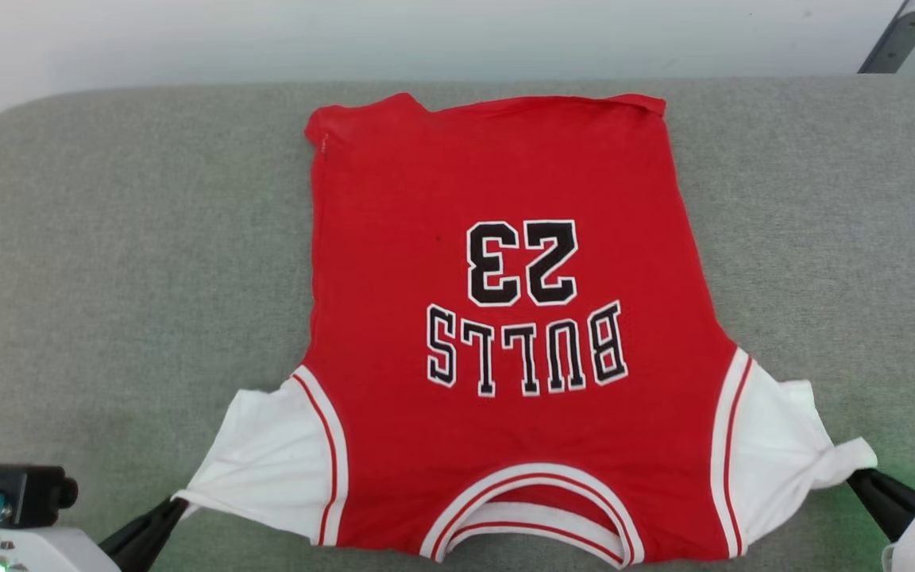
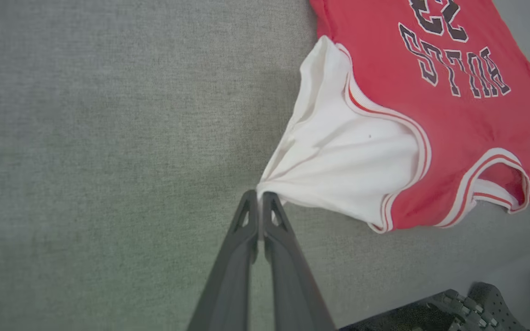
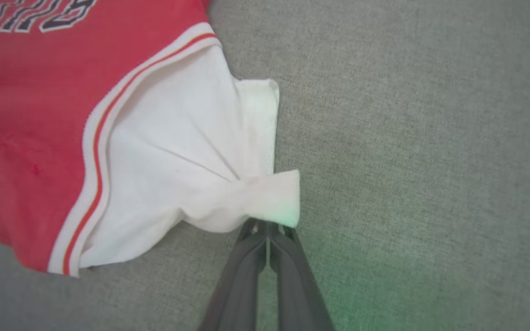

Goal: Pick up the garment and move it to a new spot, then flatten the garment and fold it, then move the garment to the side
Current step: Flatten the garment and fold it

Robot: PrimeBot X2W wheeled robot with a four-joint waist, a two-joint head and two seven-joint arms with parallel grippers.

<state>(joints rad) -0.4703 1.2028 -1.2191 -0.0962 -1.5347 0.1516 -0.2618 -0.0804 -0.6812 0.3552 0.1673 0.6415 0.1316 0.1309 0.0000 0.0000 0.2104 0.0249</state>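
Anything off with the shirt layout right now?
The garment lies mostly flat, print up. Far hem is rolled over at its corners, and both white sleeves are pulled into creased points where the left gripper and right gripper pinch them.

Left fingers (image 1: 144, 528) and right fingers (image 1: 882, 492) pinch the sleeves of the garment (image 1: 505, 159), spread on a grey cushion (image 1: 108, 238).

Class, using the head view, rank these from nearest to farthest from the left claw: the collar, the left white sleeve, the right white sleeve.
1. Left white sleeve, pinched by the left claw.
2. Collar, bottom centre.
3. Right white sleeve, far side.
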